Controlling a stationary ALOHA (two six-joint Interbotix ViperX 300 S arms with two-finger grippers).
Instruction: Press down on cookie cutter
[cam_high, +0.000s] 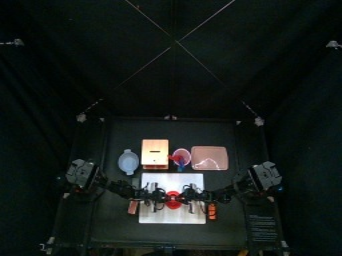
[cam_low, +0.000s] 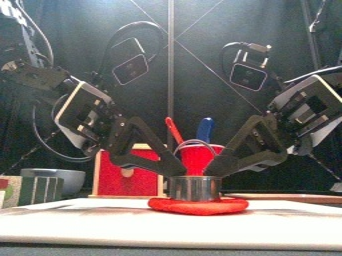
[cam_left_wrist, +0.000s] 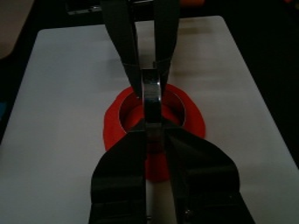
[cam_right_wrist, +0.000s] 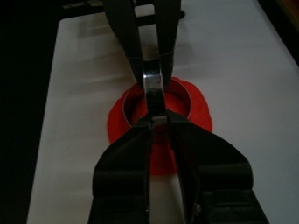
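White mat (cam_low: 80, 225) lies nearest, flat on the black tabletop (cam_high: 114, 215), spanning the front.

Red dough (cam_low: 198, 206): flattened disc, resting on the mat at its middle.

Cookie cutter (cam_low: 195, 187): metal ring, upright on the dough, centred between the two arms. Its rim appears seated on the dough; whether it has cut through cannot be told.

Left claw (cam_left_wrist: 149, 109): comes in from the left, jaws drawn together with their tips on the cutter's arched handle, apparently pinching the strap.

Right claw (cam_right_wrist: 156, 112): comes in from the right, jaws likewise drawn together on the other side of the handle, mirror of the left.

Red cup (cam_low: 199, 155), red and blue utensil handles (cam_low: 205, 128), red box (cam_low: 134, 172), grey container (cam_low: 51, 183): behind the cutter, untouched.

Pale dish (cam_high: 128, 160), pink tray (cam_high: 210, 156): rear of tabletop, well apart from the work.

Progress, judged: cutter placed, both claws bearing on it; pressing under way or near done. Remaining: full press through, then release.
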